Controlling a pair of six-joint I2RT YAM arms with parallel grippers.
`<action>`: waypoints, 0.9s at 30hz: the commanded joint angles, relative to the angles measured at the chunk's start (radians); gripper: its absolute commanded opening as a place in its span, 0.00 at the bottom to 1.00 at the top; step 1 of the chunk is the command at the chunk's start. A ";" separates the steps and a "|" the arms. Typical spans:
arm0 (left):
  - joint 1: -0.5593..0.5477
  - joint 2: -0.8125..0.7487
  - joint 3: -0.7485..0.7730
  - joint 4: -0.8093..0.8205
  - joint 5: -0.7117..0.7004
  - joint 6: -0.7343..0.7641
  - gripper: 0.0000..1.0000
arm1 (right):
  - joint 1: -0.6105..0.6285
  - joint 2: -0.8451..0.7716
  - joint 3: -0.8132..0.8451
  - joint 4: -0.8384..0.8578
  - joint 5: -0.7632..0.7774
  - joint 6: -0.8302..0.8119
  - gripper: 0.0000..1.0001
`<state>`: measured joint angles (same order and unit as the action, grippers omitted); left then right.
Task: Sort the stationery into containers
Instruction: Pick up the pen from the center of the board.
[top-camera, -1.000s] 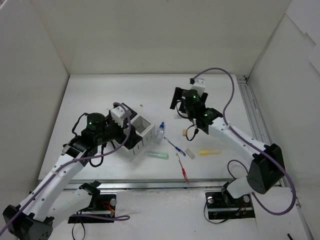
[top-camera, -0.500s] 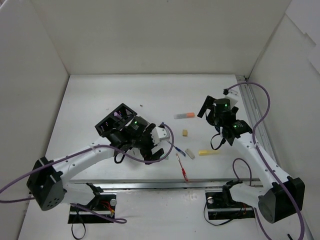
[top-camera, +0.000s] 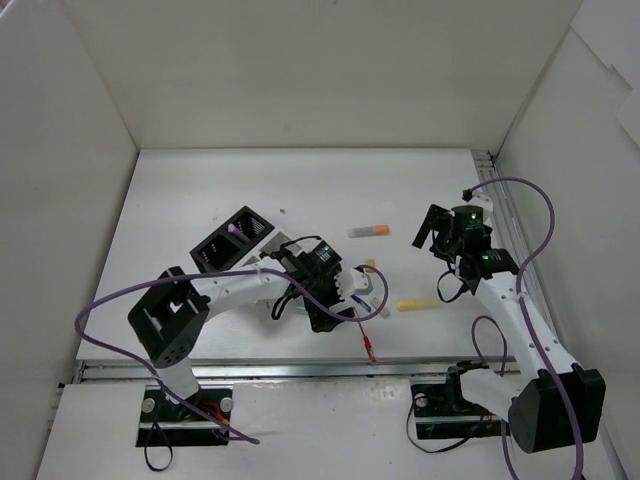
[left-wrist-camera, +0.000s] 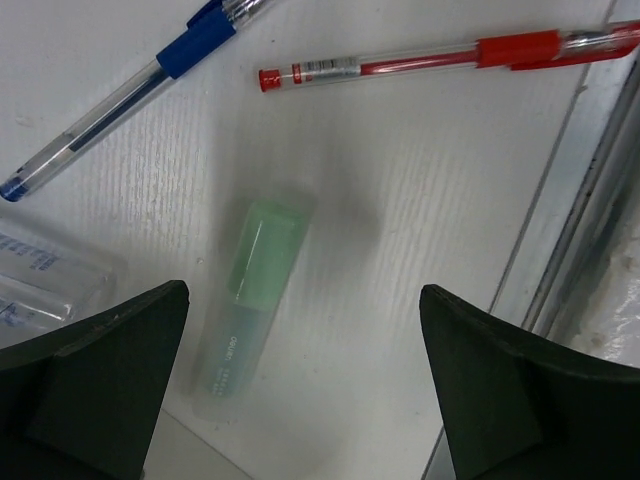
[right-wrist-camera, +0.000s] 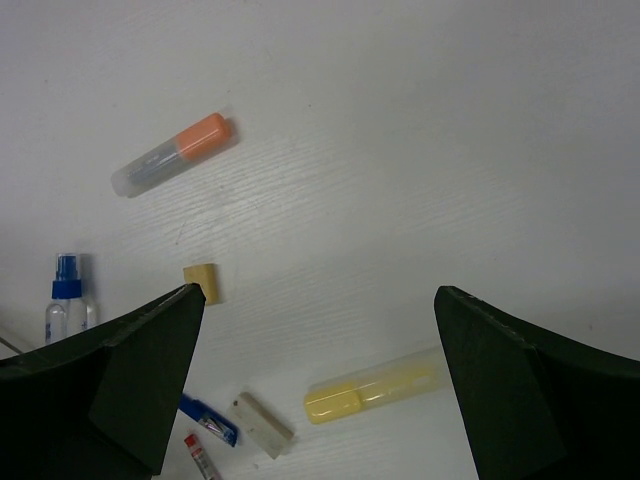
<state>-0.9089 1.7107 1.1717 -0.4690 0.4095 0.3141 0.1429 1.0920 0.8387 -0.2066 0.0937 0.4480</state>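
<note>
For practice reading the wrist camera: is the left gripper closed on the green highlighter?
No, the green highlighter lies flat on the table between the spread fingers of the left gripper, touching neither.

1. We see faint small lettering along the barrel of the green highlighter (left-wrist-camera: 250, 300), but it is too blurred to read.
2. We see tiny print on the red pen (left-wrist-camera: 440, 58) near its tip, and it is illegible.
3. We cannot read the blue marks on the clear bottle (left-wrist-camera: 40, 275) either.
</note>
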 joint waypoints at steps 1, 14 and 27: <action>-0.005 0.029 0.065 -0.025 -0.044 0.022 0.95 | -0.029 -0.026 -0.004 0.019 -0.058 -0.023 0.98; -0.071 0.187 0.091 -0.040 -0.156 -0.084 0.67 | -0.078 -0.027 -0.013 0.018 -0.132 -0.031 0.98; -0.102 0.181 0.032 0.020 -0.230 -0.164 0.23 | -0.091 -0.057 -0.029 0.018 -0.117 -0.031 0.98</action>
<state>-1.0027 1.8774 1.2449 -0.4358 0.2195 0.1692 0.0639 1.0653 0.8093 -0.2134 -0.0307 0.4213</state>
